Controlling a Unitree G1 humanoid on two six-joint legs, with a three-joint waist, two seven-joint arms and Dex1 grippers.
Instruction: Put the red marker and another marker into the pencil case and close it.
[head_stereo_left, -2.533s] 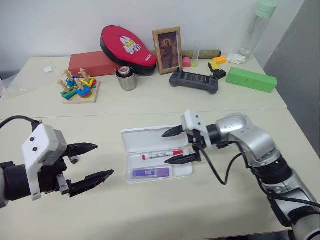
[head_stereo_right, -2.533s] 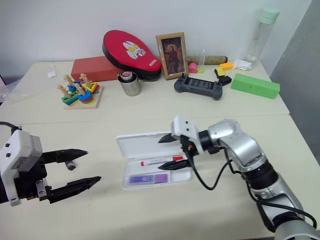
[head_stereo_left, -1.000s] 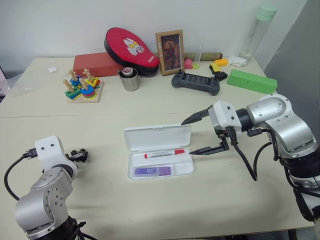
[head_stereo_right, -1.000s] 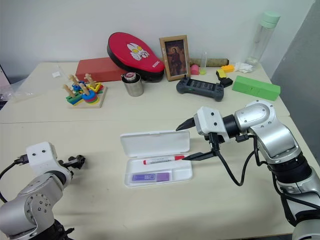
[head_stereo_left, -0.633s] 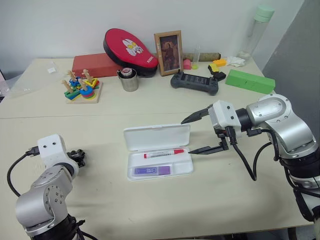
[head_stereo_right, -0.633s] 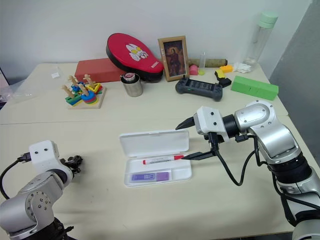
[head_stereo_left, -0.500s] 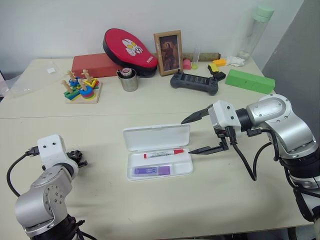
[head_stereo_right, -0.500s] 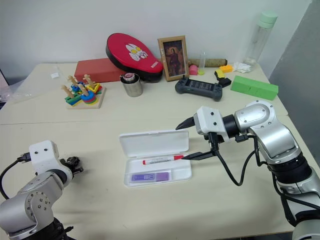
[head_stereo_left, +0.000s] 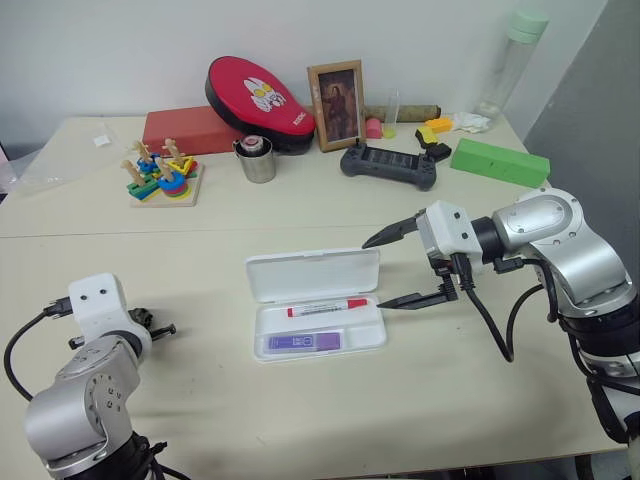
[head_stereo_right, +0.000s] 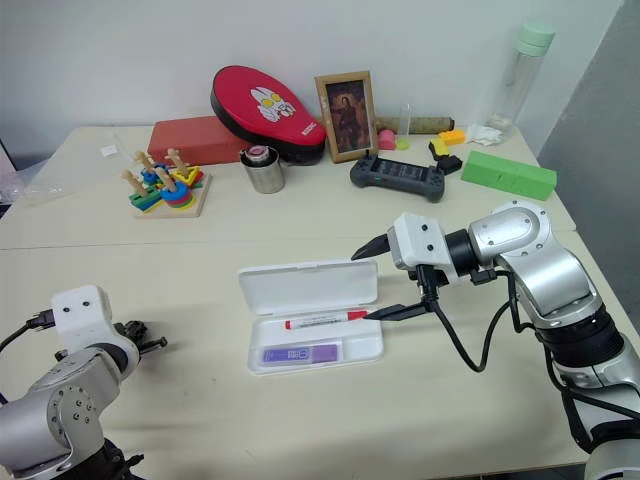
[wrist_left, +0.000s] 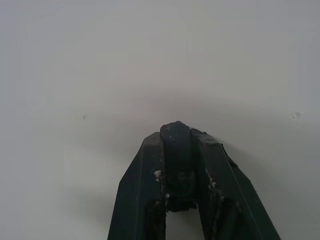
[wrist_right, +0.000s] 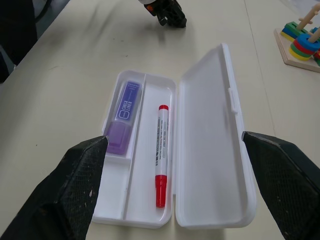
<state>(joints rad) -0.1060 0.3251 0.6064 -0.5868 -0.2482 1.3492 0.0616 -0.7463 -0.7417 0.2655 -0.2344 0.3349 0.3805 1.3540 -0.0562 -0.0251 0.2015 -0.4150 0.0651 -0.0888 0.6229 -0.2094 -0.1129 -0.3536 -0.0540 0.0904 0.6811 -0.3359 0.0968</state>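
Your pencil case (head_stereo_left: 315, 300) lies open on the worktop (head_stereo_left: 300, 410), lid flat behind the tray. The red marker (head_stereo_left: 327, 308) rests in the tray's rear compartment, the purple-capped marker (head_stereo_left: 304, 342) in the front one. Your right fingers (head_stereo_left: 400, 270) are spread wide and empty beside the case. Your left fingers (wrist_left: 177, 145) are pinched together on a small black piece (wrist_left: 176, 135), well apart from the case.

Bright, even overhead light; soft shadows; head views sharp; left wrist view perhaps hazy, featureless.
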